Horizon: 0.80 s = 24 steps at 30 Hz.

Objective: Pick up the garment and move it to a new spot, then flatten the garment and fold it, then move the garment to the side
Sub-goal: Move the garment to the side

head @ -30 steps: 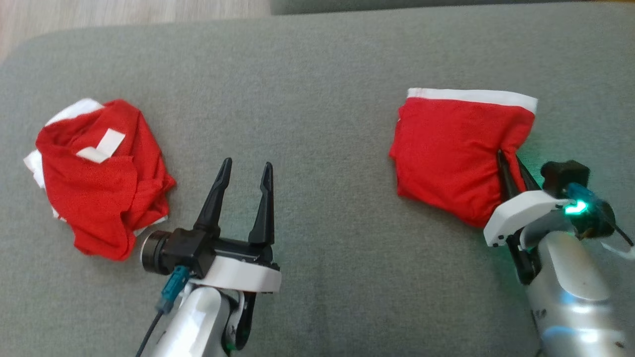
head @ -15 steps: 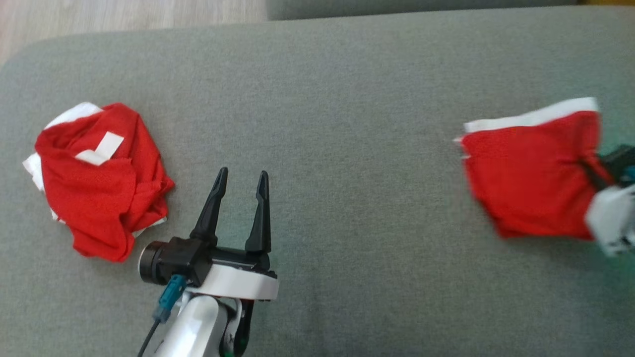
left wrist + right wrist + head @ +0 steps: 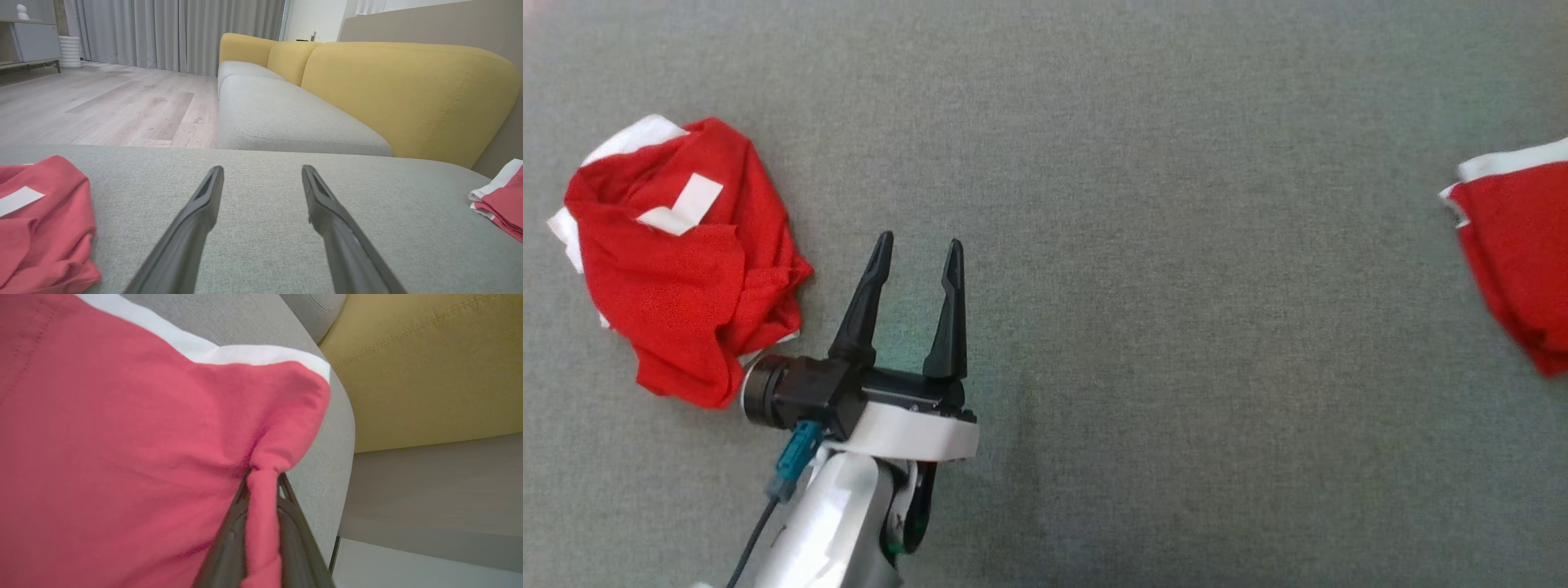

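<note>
Right end effector (image 3: 263,478) grips the folded garment (image 3: 122,437) by its edge

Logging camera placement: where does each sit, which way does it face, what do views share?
Head view: from the head, down at the grey seat; open left gripper.
Left wrist view: from that wrist, along the seat toward yellow backrests; own fingers.
Right wrist view: from that wrist, at the folded garment; right gripper shut on it.
Shared: head and left wrist show the crumpled garment.
</note>
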### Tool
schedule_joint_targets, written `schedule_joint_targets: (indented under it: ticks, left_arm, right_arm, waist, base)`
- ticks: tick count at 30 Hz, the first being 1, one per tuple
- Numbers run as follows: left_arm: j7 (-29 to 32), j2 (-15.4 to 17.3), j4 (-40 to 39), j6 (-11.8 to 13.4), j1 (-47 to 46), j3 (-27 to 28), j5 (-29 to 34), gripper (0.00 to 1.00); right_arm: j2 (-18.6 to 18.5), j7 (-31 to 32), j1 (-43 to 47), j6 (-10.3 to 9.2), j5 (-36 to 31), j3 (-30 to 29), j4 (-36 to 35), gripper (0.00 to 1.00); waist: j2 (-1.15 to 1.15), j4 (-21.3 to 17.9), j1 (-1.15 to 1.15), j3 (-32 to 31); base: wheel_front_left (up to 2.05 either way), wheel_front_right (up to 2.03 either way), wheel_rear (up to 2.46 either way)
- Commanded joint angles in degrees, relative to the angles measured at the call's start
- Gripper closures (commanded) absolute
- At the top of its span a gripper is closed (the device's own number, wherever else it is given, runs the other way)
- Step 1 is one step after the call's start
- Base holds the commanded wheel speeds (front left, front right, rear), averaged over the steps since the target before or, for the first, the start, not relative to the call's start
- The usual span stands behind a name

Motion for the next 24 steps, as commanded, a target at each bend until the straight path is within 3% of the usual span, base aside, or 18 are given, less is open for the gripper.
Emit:
schedule_joint_targets:
  ticks: [1,15,16,17,24]
  left_arm:
    - [-0.37,0.06,-2.06,-0.11,-1.91,2.26,0.5,0.0]
    - [-0.37,0.06,-1.57,0.25,-3.26,1.89,0.65,0.0]
    - [-0.37,0.06,-1.48,0.25,-3.25,1.94,0.71,0.0]
    - [-0.37,0.06,-1.39,0.23,-3.25,2.0,0.76,0.0]
    - [-0.37,0.06,-1.08,0.24,-2.47,2.52,0.55,0.0]
  right_arm:
    - [-3.67,0.34,-0.08,-0.04,-0.47,-0.75,-0.17,1.0]
    - [0.3,1.56,0.88,-0.04,-5.51,-14.0,4.25,1.0]
    - [0.84,1.61,1.02,-0.04,-5.82,-15.03,4.07,0.87]
    - [1.32,1.68,1.24,-0.04,-6.35,-16.03,3.83,0.03]
    - [5.41,4.35,3.61,-0.04,-8.93,-22.0,0.39,0.0]
  waist:
    - [0.0,0.09,-0.01,0.5]
    - [0.0,-0.34,-0.01,1.47]
    - [0.0,-0.42,-0.01,1.37]
    - [0.0,-0.49,-0.01,1.24]
    - [0.0,-1.5,-0.01,-1.58]
  base:
    - [0.0,0.0,0.0]
    - [0.0,0.0,0.0]
    - [0.0,0.0,0.0]
    - [0.0,0.0,0.0]
    - [0.0,0.0,0.0]
